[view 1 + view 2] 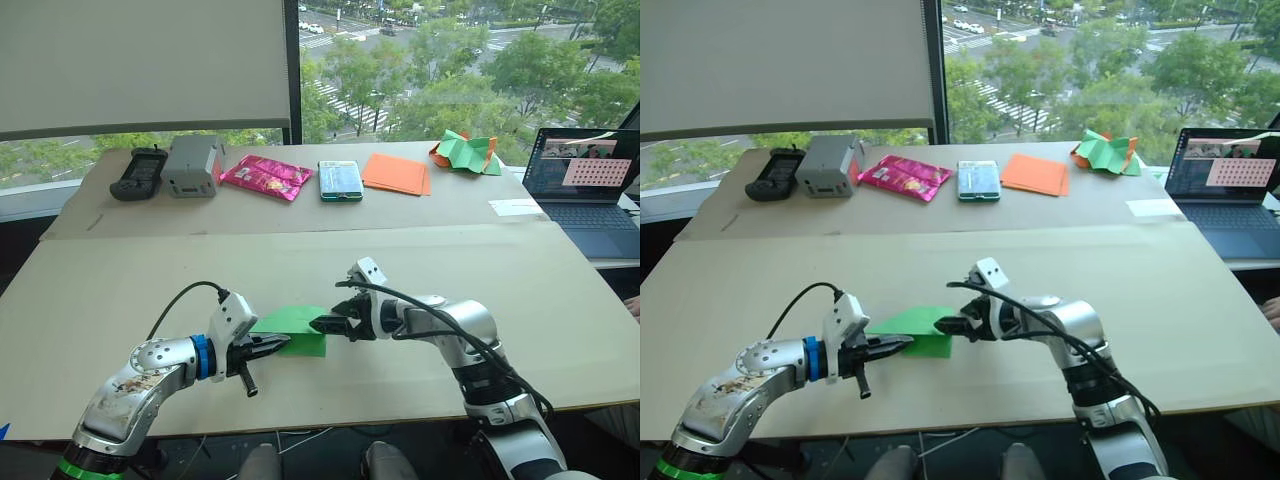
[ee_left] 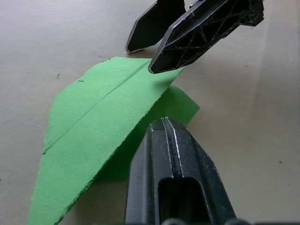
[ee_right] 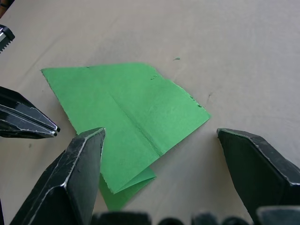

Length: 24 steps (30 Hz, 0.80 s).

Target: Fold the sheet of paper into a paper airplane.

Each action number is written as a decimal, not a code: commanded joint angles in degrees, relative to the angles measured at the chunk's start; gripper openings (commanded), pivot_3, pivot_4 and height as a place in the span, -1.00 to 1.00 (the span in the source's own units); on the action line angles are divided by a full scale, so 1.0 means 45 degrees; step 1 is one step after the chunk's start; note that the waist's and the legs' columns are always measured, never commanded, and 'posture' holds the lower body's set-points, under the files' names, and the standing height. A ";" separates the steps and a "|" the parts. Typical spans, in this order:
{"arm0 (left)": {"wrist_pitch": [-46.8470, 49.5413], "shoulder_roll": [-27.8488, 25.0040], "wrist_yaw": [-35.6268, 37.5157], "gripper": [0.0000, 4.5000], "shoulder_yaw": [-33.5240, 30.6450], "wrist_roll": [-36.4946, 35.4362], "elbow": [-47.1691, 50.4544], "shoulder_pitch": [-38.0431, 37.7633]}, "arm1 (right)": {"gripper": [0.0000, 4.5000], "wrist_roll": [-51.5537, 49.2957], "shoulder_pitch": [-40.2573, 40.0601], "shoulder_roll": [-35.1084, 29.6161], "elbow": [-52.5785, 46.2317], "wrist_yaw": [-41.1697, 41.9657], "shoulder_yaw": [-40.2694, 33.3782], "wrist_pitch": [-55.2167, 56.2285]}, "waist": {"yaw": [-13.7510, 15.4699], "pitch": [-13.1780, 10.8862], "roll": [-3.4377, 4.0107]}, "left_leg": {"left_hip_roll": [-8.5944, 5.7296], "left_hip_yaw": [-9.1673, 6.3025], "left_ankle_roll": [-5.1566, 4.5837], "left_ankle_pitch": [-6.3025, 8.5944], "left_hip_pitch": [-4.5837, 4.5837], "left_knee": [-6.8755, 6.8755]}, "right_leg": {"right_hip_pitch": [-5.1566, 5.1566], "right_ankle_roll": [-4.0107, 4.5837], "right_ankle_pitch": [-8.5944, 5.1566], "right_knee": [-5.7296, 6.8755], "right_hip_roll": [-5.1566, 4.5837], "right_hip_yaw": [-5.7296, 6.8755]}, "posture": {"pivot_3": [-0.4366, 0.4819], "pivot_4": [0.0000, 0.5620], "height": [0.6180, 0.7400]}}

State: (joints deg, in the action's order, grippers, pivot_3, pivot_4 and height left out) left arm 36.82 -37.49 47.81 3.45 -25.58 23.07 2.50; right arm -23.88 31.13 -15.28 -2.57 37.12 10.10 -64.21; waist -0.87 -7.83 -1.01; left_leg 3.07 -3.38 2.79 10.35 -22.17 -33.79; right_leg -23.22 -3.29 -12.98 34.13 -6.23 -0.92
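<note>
The sheet of paper (image 1: 297, 329) is bright green and lies partly folded on the near table, with a centre crease (image 3: 136, 124) and a lower flap sticking out from under it. My left gripper (image 1: 277, 345) is shut, its tip just beside the paper's near-left edge (image 2: 140, 123), not clamped on it. From the right, my right gripper (image 3: 160, 132) is open, its fingers (image 3: 84, 164) spread wide over the paper's right side. One of its fingertips (image 2: 157, 65) rests at the paper's far corner.
Along the far table lie a black controller (image 1: 138, 172), a grey box (image 1: 192, 165), a pink snack packet (image 1: 266, 177), a small blue-and-white box, flat orange sheets (image 1: 396, 173) and a crumpled green-and-orange heap (image 1: 466, 152). A laptop (image 1: 590, 190) stands at the right.
</note>
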 commanded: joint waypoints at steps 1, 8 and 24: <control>0.0281 -0.0137 -0.0024 -1.00 -0.0333 -0.0423 0.0631 0.0150 | 0.86 -0.0271 0.0305 0.0042 0.0066 0.0034 -0.0148 -0.0075 | -0.0002 0.0000 0.0000 | 0.0000 0.0000 0.0000 0.0000 0.0000 0.0000 | 0.0000 0.0000 0.0000 0.0000 0.0000 0.0000 | -0.05 -0.47 0.44; 0.1803 0.0141 -0.0287 -1.00 -0.2389 -0.3231 0.0894 0.1239 | 0.86 -0.0188 0.0222 0.0004 0.0051 0.0007 -0.0025 -0.0022 | 0.0007 -0.0003 -0.0005 | 0.0000 -0.0010 0.0000 0.0000 -0.0001 -0.0001 | 0.0003 0.0000 0.0000 0.0000 0.0000 0.0005 | -0.05 -0.47 0.44; -0.1144 0.0512 -0.0057 -1.00 -0.0107 -0.0223 -0.1554 0.0113 | 0.86 -0.0279 0.0179 -0.0078 -0.0307 -0.0110 -0.0105 -0.0240 | 0.0010 0.0001 0.0003 | -0.0002 -0.0008 0.0010 0.0006 0.0001 0.0000 | 0.0000 0.0001 -0.0001 -0.0005 0.0003 -0.0001 | -0.05 -0.47 0.44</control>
State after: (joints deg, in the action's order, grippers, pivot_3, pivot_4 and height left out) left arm 33.12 -35.11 46.77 3.58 -26.85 15.49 3.23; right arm -23.90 31.49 -15.29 -2.42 36.63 10.21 -64.48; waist -0.83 -7.82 -0.99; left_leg 3.06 -3.41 2.83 10.37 -22.18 -33.79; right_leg -23.22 -3.29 -12.98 34.11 -6.22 -0.92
